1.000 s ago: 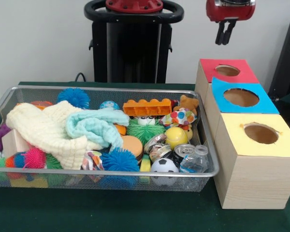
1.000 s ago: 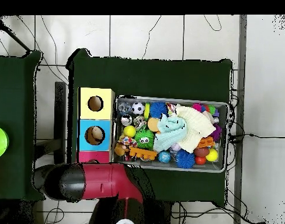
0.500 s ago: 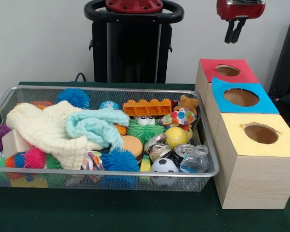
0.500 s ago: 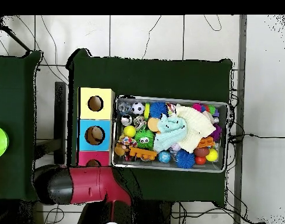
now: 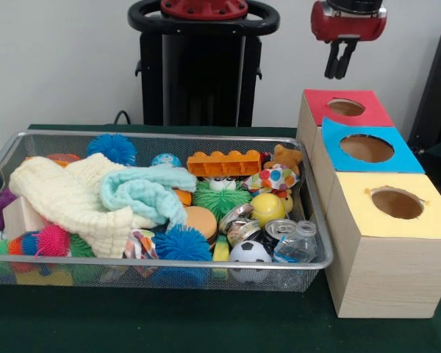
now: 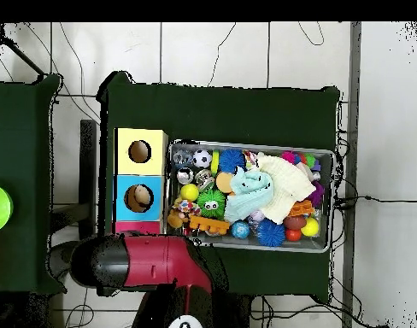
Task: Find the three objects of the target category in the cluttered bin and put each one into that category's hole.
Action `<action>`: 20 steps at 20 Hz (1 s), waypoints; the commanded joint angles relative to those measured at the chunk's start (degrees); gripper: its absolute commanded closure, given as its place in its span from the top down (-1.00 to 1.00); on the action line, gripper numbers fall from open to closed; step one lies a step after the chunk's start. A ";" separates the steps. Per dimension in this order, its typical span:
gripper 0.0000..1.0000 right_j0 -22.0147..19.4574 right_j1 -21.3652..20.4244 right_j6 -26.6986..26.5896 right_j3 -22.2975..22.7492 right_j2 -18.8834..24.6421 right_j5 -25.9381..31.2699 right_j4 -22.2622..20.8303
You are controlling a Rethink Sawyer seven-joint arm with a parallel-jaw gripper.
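At the left of the front view, the cluttered bin (image 5: 317,220) sits on the green-covered counter (image 5: 162,320), its low mesh walls holding the toys in one place for the search. A cream cloth (image 5: 70,198) and a pale blue cloth (image 5: 143,193) lie over the left and middle, so anything under them is hidden. Further right, an orange brick (image 5: 224,162) lies along the far wall. Beside it a brown teddy figure (image 5: 285,157) sits in the far right corner, touching a dotted toy (image 5: 273,179). Below that lies a round yellow toy (image 5: 267,207); I cannot tell whether it is the duck. A soccer ball (image 5: 248,252) rests at the near wall.

To the right of the bin, just beside it, 3 wooden boxes stand in a row, holes facing up so objects can drop in: yellow box (image 5: 393,243) nearest, blue box (image 5: 366,149), red box (image 5: 345,108) farthest.

The end effector (image 5: 339,60) hangs high above the red box, well apart from the bin, its 2 fingers close together and gripping nothing. Judging from this, no animal is in hand.

Behind stand the black pedestal (image 5: 202,70) and a plain pale wall; overhead, the counter sits on a tiled floor crossed by cables.
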 commanded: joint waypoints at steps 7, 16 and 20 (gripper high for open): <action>1.00 -3.34 4.64 12.67 -7.68 -2.68 -2.36 0.00; 1.00 -5.98 10.16 11.75 -12.87 -3.93 -1.35 0.49; 1.00 -6.49 11.78 11.84 -14.20 -3.82 -2.61 0.56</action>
